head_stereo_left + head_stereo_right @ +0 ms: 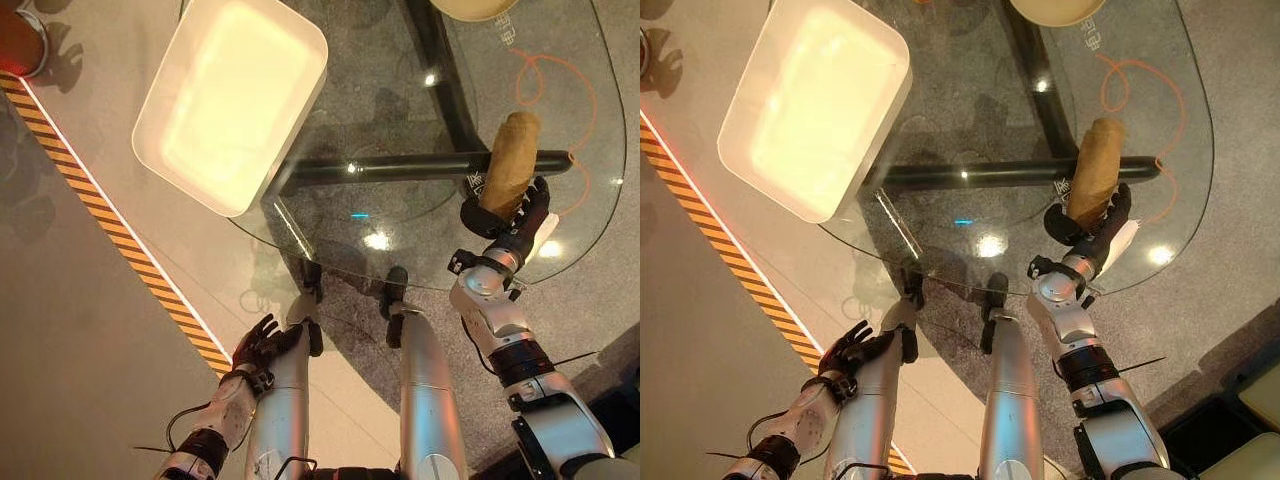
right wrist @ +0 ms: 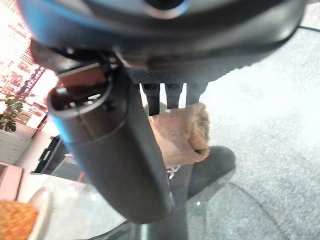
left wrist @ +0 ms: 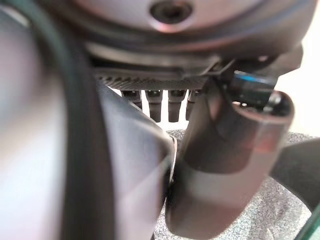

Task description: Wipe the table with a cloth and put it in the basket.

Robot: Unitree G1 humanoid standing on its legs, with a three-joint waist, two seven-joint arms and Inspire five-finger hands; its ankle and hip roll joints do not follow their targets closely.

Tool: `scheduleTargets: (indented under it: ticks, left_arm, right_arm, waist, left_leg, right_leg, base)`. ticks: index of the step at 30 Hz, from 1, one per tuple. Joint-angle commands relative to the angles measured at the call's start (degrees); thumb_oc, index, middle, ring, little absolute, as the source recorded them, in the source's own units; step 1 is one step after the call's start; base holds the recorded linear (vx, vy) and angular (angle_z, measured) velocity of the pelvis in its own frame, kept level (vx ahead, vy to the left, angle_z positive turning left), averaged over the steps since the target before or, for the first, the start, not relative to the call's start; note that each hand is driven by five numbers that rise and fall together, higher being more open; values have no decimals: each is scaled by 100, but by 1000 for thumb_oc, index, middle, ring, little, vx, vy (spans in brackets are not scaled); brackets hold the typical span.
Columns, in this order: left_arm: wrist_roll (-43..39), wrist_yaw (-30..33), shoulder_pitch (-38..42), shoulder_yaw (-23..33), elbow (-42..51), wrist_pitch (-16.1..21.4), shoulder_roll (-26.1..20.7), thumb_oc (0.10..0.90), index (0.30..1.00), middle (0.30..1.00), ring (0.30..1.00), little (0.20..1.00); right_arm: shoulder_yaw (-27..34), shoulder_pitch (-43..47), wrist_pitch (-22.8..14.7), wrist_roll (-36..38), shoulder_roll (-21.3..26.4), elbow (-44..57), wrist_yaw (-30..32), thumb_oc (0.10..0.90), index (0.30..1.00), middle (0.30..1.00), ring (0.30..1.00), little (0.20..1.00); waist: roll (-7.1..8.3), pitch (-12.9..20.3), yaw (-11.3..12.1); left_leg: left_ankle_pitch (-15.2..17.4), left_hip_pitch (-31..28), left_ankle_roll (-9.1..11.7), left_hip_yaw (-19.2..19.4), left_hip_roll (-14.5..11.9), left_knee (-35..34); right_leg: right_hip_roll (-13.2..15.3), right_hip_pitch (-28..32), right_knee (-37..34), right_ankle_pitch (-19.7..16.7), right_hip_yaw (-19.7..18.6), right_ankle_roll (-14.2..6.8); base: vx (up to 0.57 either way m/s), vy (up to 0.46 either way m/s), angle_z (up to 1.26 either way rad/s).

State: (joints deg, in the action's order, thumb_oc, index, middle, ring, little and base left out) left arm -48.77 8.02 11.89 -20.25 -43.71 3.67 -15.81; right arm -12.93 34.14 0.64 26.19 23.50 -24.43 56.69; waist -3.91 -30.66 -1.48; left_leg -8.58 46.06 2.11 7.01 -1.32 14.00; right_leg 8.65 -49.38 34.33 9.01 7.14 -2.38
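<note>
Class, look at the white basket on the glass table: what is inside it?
Nothing shows inside the white basket; its pale floor looks bare. The brown cloth is rolled up in the right hand, whose fingers show around it.

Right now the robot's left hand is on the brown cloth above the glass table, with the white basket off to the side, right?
Not quite: it is the right hand on the brown cloth, as the left eye view shows. The left hand hangs low beside the glass table. The white basket is indeed off to the side.
</note>
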Motion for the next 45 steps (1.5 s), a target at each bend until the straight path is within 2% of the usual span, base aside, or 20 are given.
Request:
scheduleTargets:
  ticks: [1, 6, 9, 19, 20, 21, 22, 23, 24, 28, 33, 41, 45]
  left_arm:
    - [-170, 212, -329, -339, 30, -53, 71, 800, 900, 900, 900, 900]
    - [-158, 221, -307, -358, 97, -74, 43, 800, 900, 900, 900, 900]
    - [-168, 214, -253, -350, 67, -76, 31, 800, 900, 900, 900, 900]
    - [-236, 162, -193, -383, -76, -85, 16, 800, 900, 900, 900, 900]
    - [-238, 150, -194, -382, -88, -72, 15, 800, 900, 900, 900, 900]
    - [-235, 137, -192, -381, -93, -50, 14, 800, 900, 900, 900, 900]
    - [-238, 137, -189, -382, -93, -41, 13, 800, 900, 900, 900, 900]
    - [-242, 147, -174, -372, -88, -30, 13, 800, 900, 900, 900, 900]
    - [-248, 142, -159, -364, -79, -45, 6, 800, 900, 900, 900, 900]
    - [-248, 214, -116, -348, -92, -136, 9, 800, 900, 900, 900, 900]
    - [-227, 165, -145, -294, -268, -169, 22, 800, 900, 900, 900, 900]
    - [-213, 45, -184, -235, -420, -90, 102, 800, 900, 900, 900, 900]
    - [-229, 61, -225, -234, -381, -33, 128, 800, 900, 900, 900, 900]
  right_arm:
    - [64, -18, -88, 60, 633, 302, 367, 800, 900, 900, 900, 900]
    - [64, 102, -30, 81, 691, 113, 377, 800, 900, 900, 900, 900]
    - [48, 201, 194, 185, 760, -128, 489, 800, 900, 900, 900, 900]
    - [-15, 552, 175, 201, 953, -540, 450, 800, 900, 900, 900, 900]
    - [-21, 567, 224, 210, 958, -560, 439, 753, 860, 860, 860, 853]
    - [-32, 571, 264, 242, 965, -581, 401, 671, 789, 789, 789, 771]
    - [-38, 574, 286, 258, 966, -592, 374, 649, 771, 771, 771, 749]
    - [-70, 582, 355, 342, 981, -651, 215, 446, 596, 596, 596, 546]
    - [-93, 598, 406, 381, 991, -685, 100, 100, 300, 300, 300, 200]
    - [-168, 638, 494, 501, 974, -743, -128, 100, 300, 300, 300, 200]
    - [-250, 641, 436, 510, 920, -752, -232, 100, 300, 300, 300, 200]
    - [-220, 590, 257, 231, 885, -466, 70, 100, 300, 300, 300, 200]
    - [-165, 540, 353, -198, 932, -73, 307, 100, 300, 300, 300, 200]
  waist:
    - [-72, 87, 4]
    - [-125, 87, 39]
    - [-143, 87, 56]
    - [-185, 87, 112]
    - [-184, 87, 114]
    - [-181, 87, 116]
    - [-180, 87, 117]
    - [-178, 87, 121]
    - [-177, 87, 126]
    - [-176, 87, 138]
    - [-167, 87, 145]
    - [-134, 87, 124]
    - [-114, 87, 112]
  left_leg:
    - [1275, 273, -92, 144, 403, 1283]
    - [1279, 421, -87, 113, 404, 1342]
    - [1255, 505, -71, 81, 402, 1352]
    - [1213, 633, -41, 16, 396, 1339]
    - [1207, 639, -38, 10, 394, 1331]
    - [1202, 655, -35, 7, 392, 1328]
    - [1201, 662, -33, 6, 391, 1329]
    - [1194, 686, -30, 2, 387, 1326]
    - [1192, 697, -26, -6, 390, 1324]
    - [1185, 719, -27, -25, 394, 1317]
    - [1171, 696, -21, -25, 403, 1283]
    - [1199, 639, -18, 14, 391, 1298]
    - [1217, 631, -30, 14, 403, 1301]
  right_leg:
    - [-309, -56, -1224, -1042, 121, -99]
    - [-301, -217, -1155, -1040, 97, -102]
    - [-294, -304, -1140, -1063, 92, -106]
    - [-308, -438, -1101, -1066, 101, -118]
    - [-308, -451, -1095, -1069, 104, -120]
    - [-306, -464, -1097, -1070, 109, -119]
    - [-305, -468, -1098, -1070, 112, -118]
    - [-303, -491, -1097, -1072, 117, -115]
    - [-305, -503, -1096, -1072, 117, -116]
    - [-304, -528, -1111, -1088, 112, -120]
    - [-310, -500, -1149, -1086, 135, -113]
    - [-308, -420, -1164, -1057, 114, -134]
    - [-309, -413, -1161, -1060, 104, -159]
  base:
    - [31, -11, 2]
    - [0, 0, 0]
    - [11, -10, 2]
    - [1, -3, 1]
    - [0, 0, 0]
    - [0, 0, 0]
    - [0, 0, 0]
    - [0, 0, 0]
    - [0, 0, 0]
    - [0, 0, 0]
    - [0, 0, 0]
    - [5, 23, 0]
    - [6, 18, 0]
